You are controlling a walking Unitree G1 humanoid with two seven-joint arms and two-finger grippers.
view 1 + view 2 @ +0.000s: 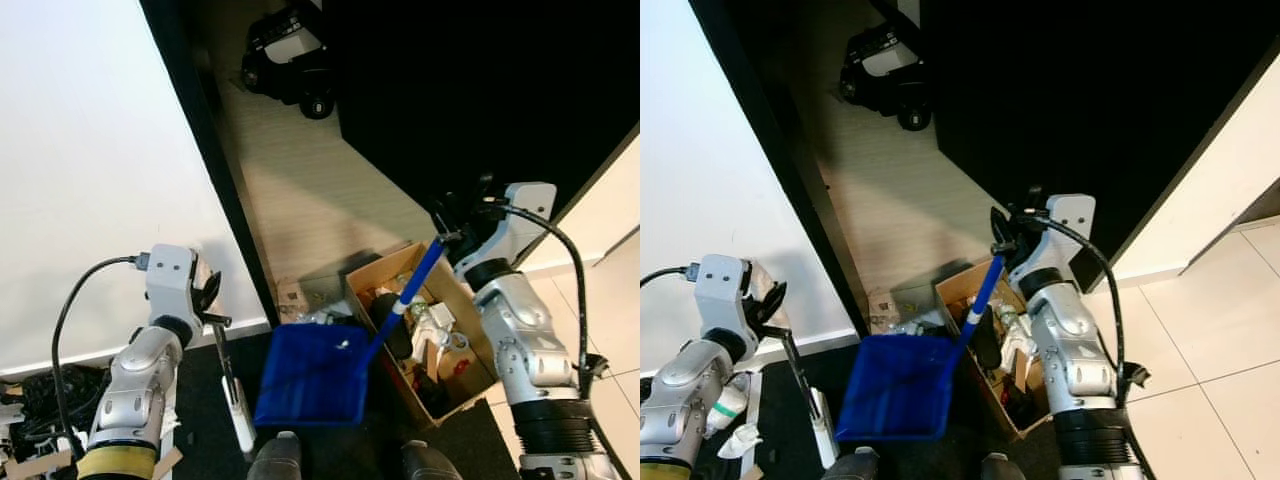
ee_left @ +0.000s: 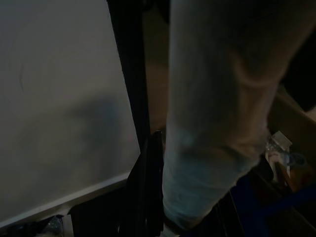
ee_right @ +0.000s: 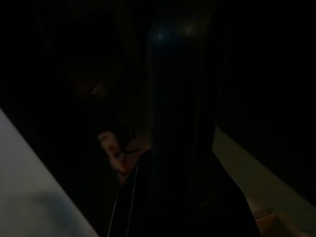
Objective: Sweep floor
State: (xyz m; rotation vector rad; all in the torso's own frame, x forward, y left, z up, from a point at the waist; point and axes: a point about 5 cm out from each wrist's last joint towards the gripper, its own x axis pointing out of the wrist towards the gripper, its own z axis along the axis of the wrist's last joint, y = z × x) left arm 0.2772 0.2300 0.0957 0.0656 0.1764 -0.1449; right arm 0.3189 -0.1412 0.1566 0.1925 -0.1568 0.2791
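— Right tool (image 1: 447, 232): clamped on the top of the blue handle of the dustpan (image 1: 312, 373), up beside the dark wall panel.

— And the pan itself?

— Hanging below and to the robot's left of that tool, handle slanting down from it. Blue scoop tilted, held over the dark floor strip, its upper edge just beside the cardboard box (image 1: 418, 335).

— Box contents?

— Mixed rubbish, white and red bits; too cluttered to name. Sits directly under the right tool, handle crossing over its left side.

— Left tool (image 1: 212, 303)?

— Closed around the thin dark shaft of the broom (image 1: 232, 390), near its upper end. Shaft drops down from the tool, with a white section lower down, ending near the bottom of the head views.

— Broom relative to dustpan?

— Just to the pan's left, apart, not touching.

— Anything by the left tool?

— White wall (image 1: 90, 170) behind it, black door frame (image 1: 215, 150) between it and the wooden floor (image 1: 310, 190). Some small scraps on the wood, just above the pan.

— Farther off?

— Black wheeled toy car (image 1: 290, 60) at the far end of the wooden floor, well apart from both tools.

— Wrist views?

— Left one: blurred pale shaft close up, black frame beside it. Right one: very dark, a dark rod.
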